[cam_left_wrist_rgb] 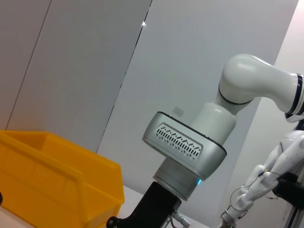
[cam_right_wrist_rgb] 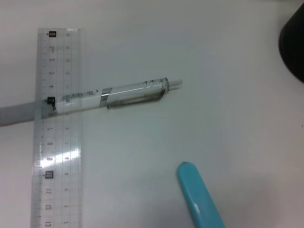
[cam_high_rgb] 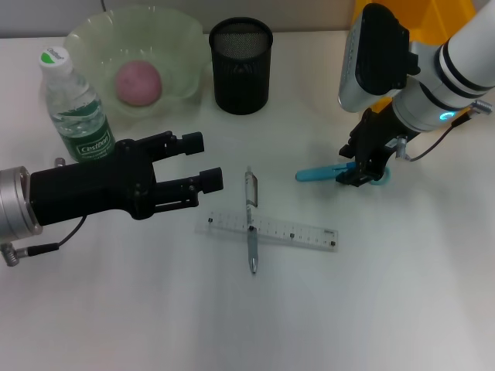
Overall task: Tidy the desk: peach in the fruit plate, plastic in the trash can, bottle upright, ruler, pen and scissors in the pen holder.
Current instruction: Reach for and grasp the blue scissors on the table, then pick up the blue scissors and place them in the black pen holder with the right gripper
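Observation:
The blue scissors (cam_high_rgb: 321,174) lie on the white desk at the right; their tip also shows in the right wrist view (cam_right_wrist_rgb: 199,199). My right gripper (cam_high_rgb: 362,168) is down at the scissors' handle end. A clear pen (cam_high_rgb: 251,220) lies across a clear ruler (cam_high_rgb: 271,229) at the desk's middle; both show in the right wrist view, pen (cam_right_wrist_rgb: 133,92) and ruler (cam_right_wrist_rgb: 57,133). The black mesh pen holder (cam_high_rgb: 241,66) stands at the back. The peach (cam_high_rgb: 138,83) sits in the green glass plate (cam_high_rgb: 182,35). The bottle (cam_high_rgb: 76,108) stands upright. My left gripper (cam_high_rgb: 203,161) is open and empty, beside the bottle.
A yellow bin (cam_high_rgb: 433,15) stands at the back right behind my right arm; it also shows in the left wrist view (cam_left_wrist_rgb: 57,180). The pen holder's edge shows in the right wrist view (cam_right_wrist_rgb: 294,42). No plastic scrap is in view.

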Controlling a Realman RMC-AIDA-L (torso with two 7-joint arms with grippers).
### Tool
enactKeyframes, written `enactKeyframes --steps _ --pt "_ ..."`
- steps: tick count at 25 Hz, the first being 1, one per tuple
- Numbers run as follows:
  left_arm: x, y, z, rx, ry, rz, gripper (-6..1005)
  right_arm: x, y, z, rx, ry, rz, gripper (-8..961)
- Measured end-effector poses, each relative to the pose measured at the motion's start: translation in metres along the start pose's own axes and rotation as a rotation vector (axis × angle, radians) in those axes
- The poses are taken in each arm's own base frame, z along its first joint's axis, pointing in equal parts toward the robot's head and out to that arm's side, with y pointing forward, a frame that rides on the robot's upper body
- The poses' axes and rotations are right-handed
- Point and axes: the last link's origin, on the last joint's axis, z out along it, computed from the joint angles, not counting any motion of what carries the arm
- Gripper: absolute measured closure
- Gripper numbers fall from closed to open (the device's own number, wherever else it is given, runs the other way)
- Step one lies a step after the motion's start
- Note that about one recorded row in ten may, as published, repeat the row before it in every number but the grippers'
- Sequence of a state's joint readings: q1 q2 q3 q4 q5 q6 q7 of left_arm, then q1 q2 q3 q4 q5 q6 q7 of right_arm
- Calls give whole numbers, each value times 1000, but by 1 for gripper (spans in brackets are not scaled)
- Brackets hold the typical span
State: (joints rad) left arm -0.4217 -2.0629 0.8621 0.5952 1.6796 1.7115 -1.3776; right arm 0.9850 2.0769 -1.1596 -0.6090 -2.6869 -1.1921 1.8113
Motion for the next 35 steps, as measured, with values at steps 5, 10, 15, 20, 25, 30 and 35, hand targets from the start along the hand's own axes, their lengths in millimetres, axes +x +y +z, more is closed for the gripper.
enactKeyframes --steps 5,10,15,20,25,30,35 --pt "1 0 1 -2 0 -6 207 1 0 1 0 2 6 602" --pt "1 0 1 -4 0 -6 207 3 0 2 4 3 12 617" --pt "1 0 1 -5 2 -7 207 4 0 3 6 4 15 632" --pt "3 0 1 -5 11 -6 207 4 1 4 5 5 16 671" --pt "3 0 1 -7 15 -5 207 5 1 4 1 8 19 722" --pt "5 0 2 -9 16 -6 207 5 1 4 2 2 22 722" --pt "6 -1 2 -10 15 -5 207 2 -5 -8 23 -40 37 723"
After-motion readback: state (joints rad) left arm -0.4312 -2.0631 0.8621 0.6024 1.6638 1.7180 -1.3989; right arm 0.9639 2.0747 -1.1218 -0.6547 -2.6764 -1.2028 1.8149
